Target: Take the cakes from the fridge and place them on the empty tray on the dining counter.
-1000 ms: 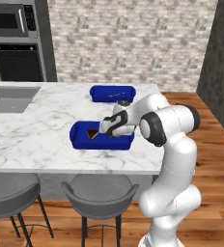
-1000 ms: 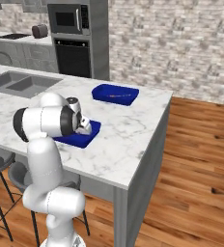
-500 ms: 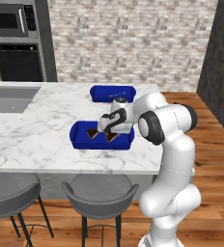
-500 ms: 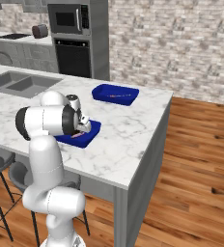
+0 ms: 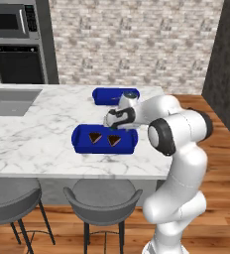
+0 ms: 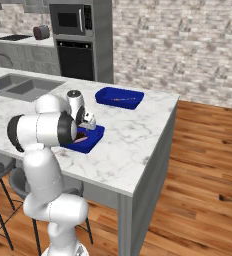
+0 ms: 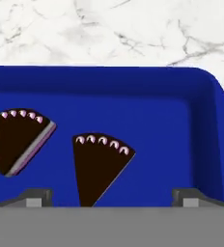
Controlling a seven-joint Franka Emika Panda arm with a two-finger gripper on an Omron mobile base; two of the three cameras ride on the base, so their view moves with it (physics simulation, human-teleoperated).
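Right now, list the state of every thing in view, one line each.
Two dark-brown cake wedges: lying flat in the near tray, apart, not gripped.
Near royal-blue tray: on the marble counter, holding both wedges.
Far blue tray: on the counter, contents unclear.
Gripper: open above the near tray.
Oven: door shut.

Arm [image 5: 179, 163]: glossy white, built of rounded, bulbous segments stacked one on another. Joints: dark grey to black rings and round end caps between the segments; one large dark disc on the broad middle segment. Wrist: slimmer white link with a dark band. Hand: small, light grey with dark parts. Gripper [image 7: 111, 195]: two small dark grey tips with squared, stepped ends. Base: white, rounded.
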